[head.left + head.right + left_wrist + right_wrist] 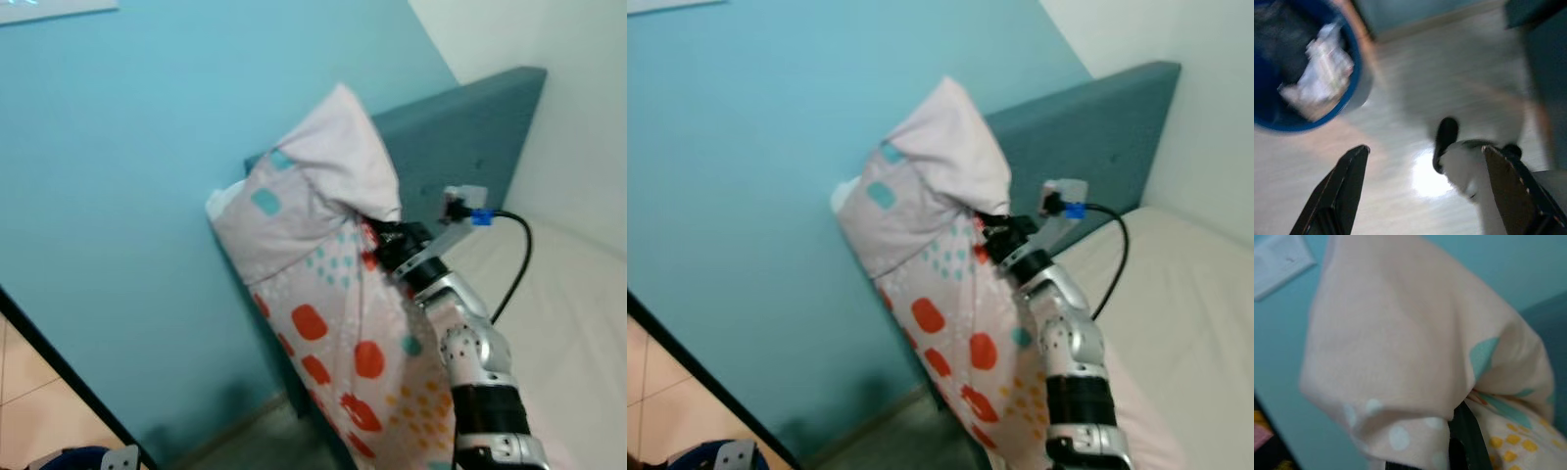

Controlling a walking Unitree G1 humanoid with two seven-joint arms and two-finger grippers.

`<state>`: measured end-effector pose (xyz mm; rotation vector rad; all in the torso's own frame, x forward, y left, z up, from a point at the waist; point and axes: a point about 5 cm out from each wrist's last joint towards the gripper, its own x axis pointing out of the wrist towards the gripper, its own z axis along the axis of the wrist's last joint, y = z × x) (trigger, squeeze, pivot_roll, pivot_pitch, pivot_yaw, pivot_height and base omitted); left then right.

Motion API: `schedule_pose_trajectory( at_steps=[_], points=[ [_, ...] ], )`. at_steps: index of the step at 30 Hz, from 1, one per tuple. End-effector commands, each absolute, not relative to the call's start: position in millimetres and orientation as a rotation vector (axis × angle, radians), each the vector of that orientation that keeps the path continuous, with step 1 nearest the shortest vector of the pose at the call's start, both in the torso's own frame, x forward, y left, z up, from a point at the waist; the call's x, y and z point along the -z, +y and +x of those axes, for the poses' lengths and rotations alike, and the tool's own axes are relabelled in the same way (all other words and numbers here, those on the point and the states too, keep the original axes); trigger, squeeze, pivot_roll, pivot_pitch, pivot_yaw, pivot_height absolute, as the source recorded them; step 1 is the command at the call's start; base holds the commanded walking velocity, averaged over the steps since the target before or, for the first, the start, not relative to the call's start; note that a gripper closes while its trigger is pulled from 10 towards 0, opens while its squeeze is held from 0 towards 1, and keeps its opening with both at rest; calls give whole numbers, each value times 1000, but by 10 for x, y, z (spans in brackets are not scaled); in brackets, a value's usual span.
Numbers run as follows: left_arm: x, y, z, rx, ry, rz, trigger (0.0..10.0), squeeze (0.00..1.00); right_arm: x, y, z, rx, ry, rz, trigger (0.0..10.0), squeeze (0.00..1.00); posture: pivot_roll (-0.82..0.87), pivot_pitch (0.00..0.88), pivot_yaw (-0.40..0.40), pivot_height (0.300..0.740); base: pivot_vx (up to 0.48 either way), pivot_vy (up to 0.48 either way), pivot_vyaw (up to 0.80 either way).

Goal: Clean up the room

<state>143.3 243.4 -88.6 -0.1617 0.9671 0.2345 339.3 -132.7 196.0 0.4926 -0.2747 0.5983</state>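
Against the blue wall (147, 196), the right gripper (384, 238) is clenched on a pillow (323, 294), its fingers buried in the fabric near the top. It holds the pillow raised before the grey-blue headboard (470, 137), above the edge of the bed (578, 313); the spotted cover hangs down beside the silver arm. High over the pale floor (1449, 73), the left gripper (1425, 161) hangs with its fingers spread wide, near a blue bin (1298, 68) holding crumpled paper.
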Motion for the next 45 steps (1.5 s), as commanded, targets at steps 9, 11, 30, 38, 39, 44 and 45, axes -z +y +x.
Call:
schedule_pose_trajectory(
  at_steps=[9,11,30,38,39,44,45],
  points=[
    [887,2433,1434,-217,976,-153,10000,0,-2064,-1292,3405,-609,-333,503,0,0,-128,20,15,740,0,-377,781],
    [888,2432,1432,-227,971,-169,10000,0,-2048,-1329,3431,-560,-335,516,0,0,-128,20,15,740,0,0,781],
    [883,2400,1454,-214,951,-199,10000,0,-2065,-1556,3511,-398,-355,627,0,0,-140,8,12,740,0,0,-337],
    [882,2391,1465,-216,949,-198,10000,0,-2004,-1817,3554,-210,-400,776,0,0,-136,8,7,740,0,0,-482],
    [881,2391,1466,-217,949,-196,10000,0,-1984,-1870,3566,-171,-400,797,0,0,-136,9,6,740,0,0,0],
    [880,2392,1470,-222,947,-190,10000,0,-1888,-2027,3599,-39,-376,830,0,0,-135,7,2,740,0,0,0],
    [879,2392,1472,-223,946,-189,10000,0,-1848,-2067,3605,-1,-362,826,0,0,-135,6,1,740,0,0,0]
  ],
)
